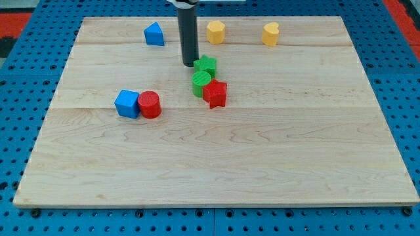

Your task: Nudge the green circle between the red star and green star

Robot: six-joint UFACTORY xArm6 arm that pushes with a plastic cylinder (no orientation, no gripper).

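The green circle [201,83] lies near the board's middle top, touching the green star [207,65] above it and the red star [216,94] at its lower right. The three blocks form a short line. My tip [189,64] stands just left of the green star, close to it or touching it, and above-left of the green circle.
A blue cube [127,103] and a red cylinder [150,104] sit together at the left. A blue block [154,34] lies at the top left. Two yellow blocks [216,31] [270,33] lie along the top. The wooden board [216,170] rests on a blue pegboard.
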